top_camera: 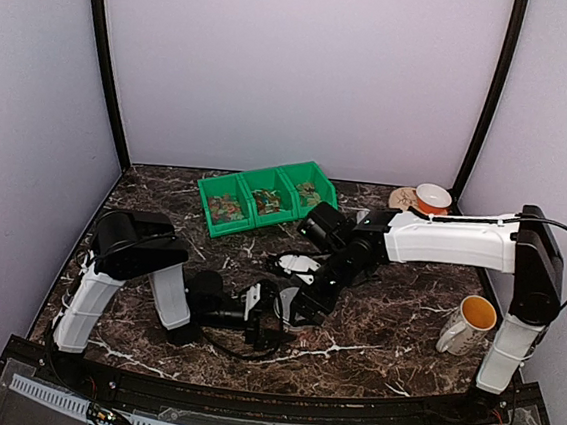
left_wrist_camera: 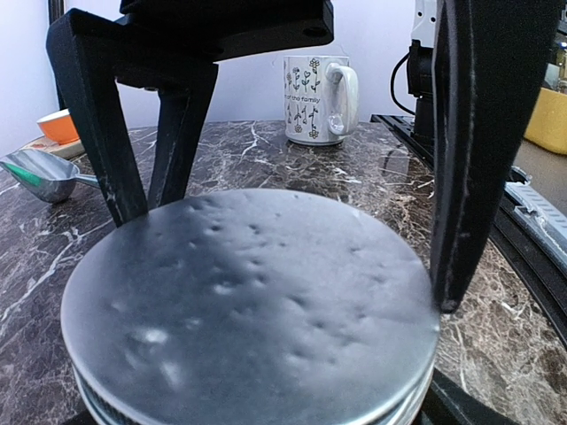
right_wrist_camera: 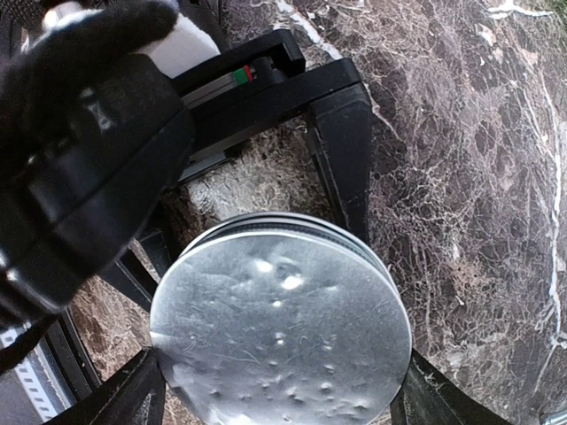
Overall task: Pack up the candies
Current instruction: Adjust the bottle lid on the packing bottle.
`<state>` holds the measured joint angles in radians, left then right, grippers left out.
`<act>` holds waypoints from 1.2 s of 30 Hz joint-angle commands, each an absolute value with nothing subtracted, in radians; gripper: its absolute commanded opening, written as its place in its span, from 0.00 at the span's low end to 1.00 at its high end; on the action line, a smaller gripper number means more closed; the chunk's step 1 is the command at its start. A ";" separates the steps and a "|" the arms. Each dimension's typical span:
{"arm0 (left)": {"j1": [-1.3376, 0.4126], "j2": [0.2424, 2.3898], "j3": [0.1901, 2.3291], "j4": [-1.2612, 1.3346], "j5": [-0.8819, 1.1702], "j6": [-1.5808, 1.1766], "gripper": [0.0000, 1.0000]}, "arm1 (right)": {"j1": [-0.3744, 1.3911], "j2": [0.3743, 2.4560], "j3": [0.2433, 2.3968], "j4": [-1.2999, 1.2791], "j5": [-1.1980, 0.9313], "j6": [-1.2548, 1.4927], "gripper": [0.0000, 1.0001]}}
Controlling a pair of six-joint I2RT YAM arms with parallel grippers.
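The candies (top_camera: pixel 227 205) lie in mixed colours in three joined green bins (top_camera: pixel 224 227) at the back of the table. Near the front middle, both grippers meet at a small round jar. Its dented grey lid (left_wrist_camera: pixel 248 301) fills the left wrist view and shows again, as the lid (right_wrist_camera: pixel 279 328), from above in the right wrist view. My left gripper (top_camera: pixel 256 316) lies low, with its jaws against the jar's sides. My right gripper (right_wrist_camera: pixel 279 398) comes down from above, its fingers pressing the lid's rim on both sides. The lid hides what is inside the jar.
A white flowered mug (top_camera: pixel 469 324) stands at the right, also seen as the mug (left_wrist_camera: pixel 319 99) beyond the jar. An orange bowl (top_camera: pixel 432 198) sits on a round coaster (top_camera: pixel 402 198) at the back right. A metal scoop (left_wrist_camera: pixel 40 173) lies behind the jar.
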<state>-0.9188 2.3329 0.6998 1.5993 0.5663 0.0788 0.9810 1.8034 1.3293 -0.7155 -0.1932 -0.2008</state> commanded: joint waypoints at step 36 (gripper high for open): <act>-0.933 2.445 0.589 1.423 0.430 0.173 0.99 | 0.988 1.776 1.322 -0.704 -0.201 -0.174 0.83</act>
